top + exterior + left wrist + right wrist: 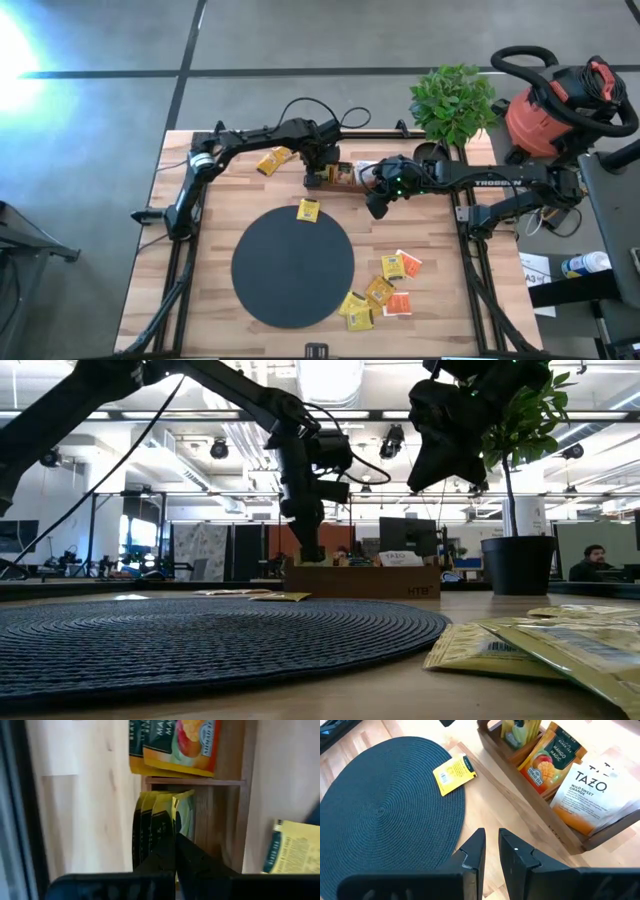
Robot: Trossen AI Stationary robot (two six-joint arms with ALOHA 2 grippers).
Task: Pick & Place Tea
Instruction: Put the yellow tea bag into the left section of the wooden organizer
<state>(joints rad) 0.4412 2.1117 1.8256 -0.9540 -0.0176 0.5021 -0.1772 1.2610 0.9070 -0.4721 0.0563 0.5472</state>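
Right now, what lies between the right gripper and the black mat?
In the right wrist view, only bare wood: right gripper hovers beside the mat; one yellow sachet sits farther along its edge.

I see yellow sachets (361,308) with dark-green marks, some orange-red and white (398,305), a black ribbed mat (293,267), a brown tray (555,822), pale wood table (440,300).

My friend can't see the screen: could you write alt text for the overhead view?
Over a wooden table, the left gripper reaches into a wooden tray. Tea sachets lie beside a round black mat.
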